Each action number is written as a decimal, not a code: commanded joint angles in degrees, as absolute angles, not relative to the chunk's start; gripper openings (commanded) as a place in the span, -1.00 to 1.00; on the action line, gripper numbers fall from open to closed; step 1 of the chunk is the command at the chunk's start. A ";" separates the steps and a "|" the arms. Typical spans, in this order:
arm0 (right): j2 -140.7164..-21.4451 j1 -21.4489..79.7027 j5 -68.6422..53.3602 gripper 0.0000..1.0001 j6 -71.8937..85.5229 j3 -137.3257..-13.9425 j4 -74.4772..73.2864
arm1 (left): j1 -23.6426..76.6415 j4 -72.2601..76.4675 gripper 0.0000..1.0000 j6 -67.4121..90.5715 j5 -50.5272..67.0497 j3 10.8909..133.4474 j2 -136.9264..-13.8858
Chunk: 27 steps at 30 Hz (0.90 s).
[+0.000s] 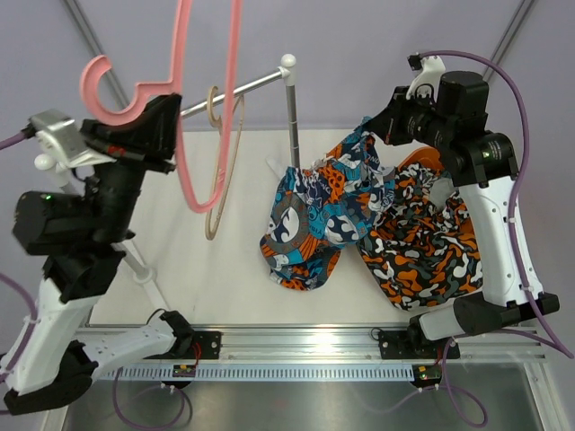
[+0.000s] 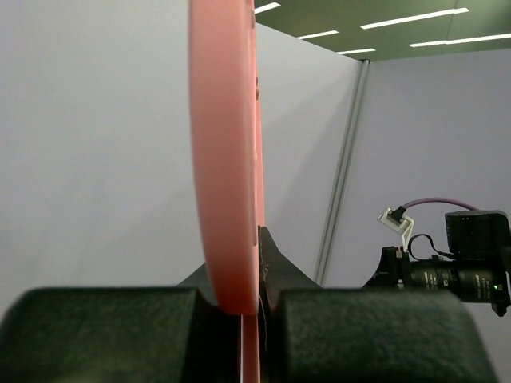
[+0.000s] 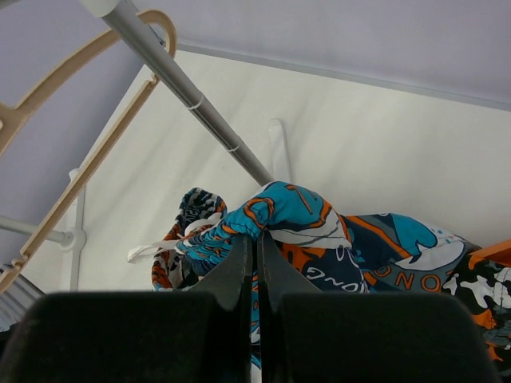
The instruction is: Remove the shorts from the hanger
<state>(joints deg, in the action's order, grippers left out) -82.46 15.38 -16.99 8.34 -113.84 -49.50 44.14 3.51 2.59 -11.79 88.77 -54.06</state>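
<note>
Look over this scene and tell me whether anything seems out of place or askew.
The pink plastic hanger sits off the metal rail, tilted in mid-air in the left pincer. The blue-teal print shorts and orange camouflage shorts lie crumpled together on the white table, the right pincer pinching the print pair.

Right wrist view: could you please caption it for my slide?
Right gripper pinches blue print shorts; rail and tan hanger behind.

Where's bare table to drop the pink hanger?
Bare white table between the white rack leg and the blue, teal and orange print shorts. Right half crowded: those plus the orange, black and grey camouflage shorts, right tool shut on the print pair. Left tool grips the pink plastic hanger.
</note>
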 commanded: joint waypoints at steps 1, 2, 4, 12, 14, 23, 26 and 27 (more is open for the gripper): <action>-82.44 15.82 -15.29 -1.00 8.44 -113.39 -47.02 | 43.86 -9.61 -1.00 0.35 -15.21 91.74 -49.75; -82.53 15.73 -15.29 -1.00 8.61 -113.12 -46.50 | 43.86 -12.36 -1.00 0.35 -14.94 92.63 -49.57; -82.62 15.82 -15.38 -1.00 8.79 -112.85 -46.23 | 43.86 -17.89 -1.00 1.14 -15.46 93.51 -48.69; -82.27 15.73 -15.56 -1.00 8.44 -111.36 -45.62 | 43.86 -19.59 -1.00 0.53 -23.91 83.67 -40.60; -82.18 15.73 -15.29 -1.00 8.35 -110.83 -45.62 | 43.86 -23.19 -1.00 0.35 -18.50 84.63 -42.10; -81.04 15.82 -14.77 -1.00 8.26 -107.76 -44.74 | 43.86 -31.81 -1.00 1.32 -9.25 85.08 -46.57; -81.04 15.73 -14.94 -1.00 8.26 -107.40 -44.56 | 43.86 -32.69 -1.00 1.76 -5.64 83.85 -46.93; -81.04 15.73 -14.94 -1.00 8.35 -107.14 -44.47 | 43.86 -32.96 -1.00 1.76 -4.67 83.59 -46.93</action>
<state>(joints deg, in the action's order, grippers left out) -82.52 15.38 -15.62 8.60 -107.15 -47.64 44.01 -32.25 1.54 -11.03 84.05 -46.81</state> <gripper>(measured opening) 0.021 0.047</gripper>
